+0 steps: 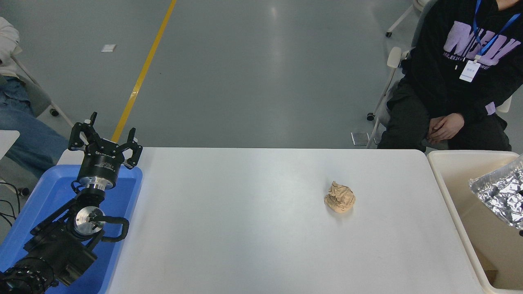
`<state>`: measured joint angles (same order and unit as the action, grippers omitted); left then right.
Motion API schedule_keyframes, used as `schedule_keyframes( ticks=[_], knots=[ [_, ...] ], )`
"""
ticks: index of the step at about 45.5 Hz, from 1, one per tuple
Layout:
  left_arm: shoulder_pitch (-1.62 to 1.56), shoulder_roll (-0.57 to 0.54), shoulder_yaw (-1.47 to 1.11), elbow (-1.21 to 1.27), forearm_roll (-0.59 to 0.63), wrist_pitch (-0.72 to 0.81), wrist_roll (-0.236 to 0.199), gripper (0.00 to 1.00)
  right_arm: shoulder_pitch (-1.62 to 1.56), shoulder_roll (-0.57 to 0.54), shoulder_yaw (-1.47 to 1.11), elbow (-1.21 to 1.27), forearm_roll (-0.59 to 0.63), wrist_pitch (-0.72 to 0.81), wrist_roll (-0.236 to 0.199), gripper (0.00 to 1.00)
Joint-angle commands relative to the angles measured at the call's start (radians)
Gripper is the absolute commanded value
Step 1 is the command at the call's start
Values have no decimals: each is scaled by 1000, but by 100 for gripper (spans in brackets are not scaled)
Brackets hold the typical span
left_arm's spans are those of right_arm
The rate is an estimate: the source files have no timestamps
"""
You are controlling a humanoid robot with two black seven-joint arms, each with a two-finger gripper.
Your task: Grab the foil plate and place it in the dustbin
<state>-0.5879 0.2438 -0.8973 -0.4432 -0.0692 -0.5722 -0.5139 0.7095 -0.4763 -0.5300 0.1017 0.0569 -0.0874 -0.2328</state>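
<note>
At the frame's right edge the foil plate (499,195) hangs over the dustbin (451,192), long axis slanting down-right. The right end effector is out of view, its state unknown. The left end effector (105,142), open and empty, sits far left.

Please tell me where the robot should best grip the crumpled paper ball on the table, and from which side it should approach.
The paper ball sits alone on the bare white table, with nothing touching it. It is lumpy and roughly round, with no handle or edge, so I would probably come straight down from above and close across its widest middle, with fingers at two opposite sides. The folds should give some hold.
</note>
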Motion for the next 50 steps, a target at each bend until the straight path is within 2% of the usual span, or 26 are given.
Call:
schedule_keyframes(
  ticks=[1,19,20,23,24,33,50],
  knots=[
    [0,0,0,0,0,0,0,99,-42,28,2,-43,-2,-51,0,0],
    [0,0,0,0,0,0,0,99,-73,48,-4,-77,-3,-69,0,0],
    [0,0,0,0,0,1,-2,99,-73,48,-5,-79,-3,-69,0,6],
    [0,0,0,0,0,0,-2,99,-65,41,-5,-82,-8,-80,0,65],
    [-1,0,0,0,0,0,0,99,-64,39,-4,-79,-6,-83,0,68],
    [-1,0,0,0,0,0,0,99,-7,22,10,-22,-2,-88,0,74],
    [-1,0,0,0,-1,0,0,99,255,-232,-56,458,-19,-81,-2,79]
  ],
)
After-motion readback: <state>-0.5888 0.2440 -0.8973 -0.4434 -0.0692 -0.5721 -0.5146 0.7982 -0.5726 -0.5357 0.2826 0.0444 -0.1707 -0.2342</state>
